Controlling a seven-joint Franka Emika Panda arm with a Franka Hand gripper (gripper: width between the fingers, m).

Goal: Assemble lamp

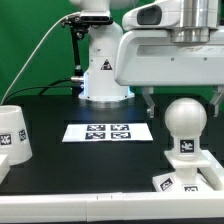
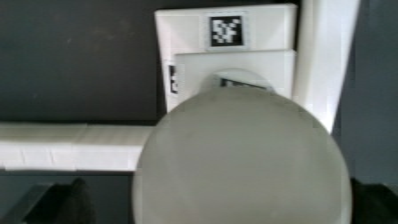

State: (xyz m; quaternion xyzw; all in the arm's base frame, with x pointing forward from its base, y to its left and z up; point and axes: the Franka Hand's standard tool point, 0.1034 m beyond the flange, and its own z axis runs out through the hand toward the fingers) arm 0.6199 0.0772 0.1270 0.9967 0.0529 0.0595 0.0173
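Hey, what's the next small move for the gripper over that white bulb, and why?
Probably lower the gripper slightly and close it. Its jaws stand open either side of the round-headed matte white bulb, which stands upright on the squat square white base, unheld. The tapered white cup-like shade waits at the exterior view's left.

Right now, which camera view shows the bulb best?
The exterior view: the bulb appears whole, round head and neck standing upright on the base. The wrist view looks down on it, so only a blurred rounded head shows, hiding its neck.
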